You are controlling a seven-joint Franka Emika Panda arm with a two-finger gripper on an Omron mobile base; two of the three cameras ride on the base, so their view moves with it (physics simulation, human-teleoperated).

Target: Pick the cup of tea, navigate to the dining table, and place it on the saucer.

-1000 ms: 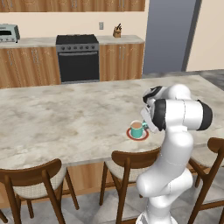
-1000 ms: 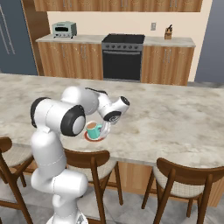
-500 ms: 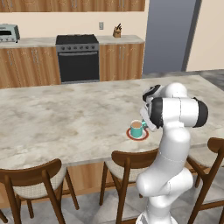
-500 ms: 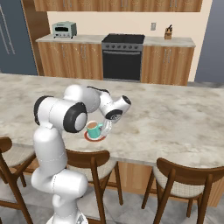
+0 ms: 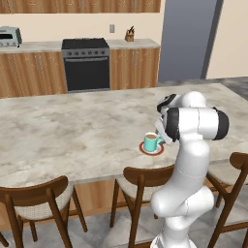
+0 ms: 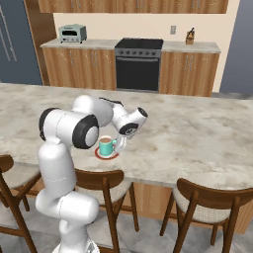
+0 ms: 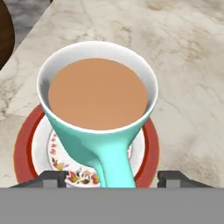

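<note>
While the cup of tea (image 7: 98, 105) sits on the saucer (image 7: 24, 144), the gripper (image 7: 113, 177) straddles its handle, jaws wide.

- We see bare dining table (image 5: 72, 131) top all around the saucer (image 5: 151, 149).
- Only the cup of tea (image 5: 151, 142) blocks there; chairs (image 6: 101, 184) crowd the near edge.

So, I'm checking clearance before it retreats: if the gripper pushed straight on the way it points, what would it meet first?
Most likely the handle of the cup of tea, which sits between the open gripper fingertips, the cup standing on the saucer.
</note>
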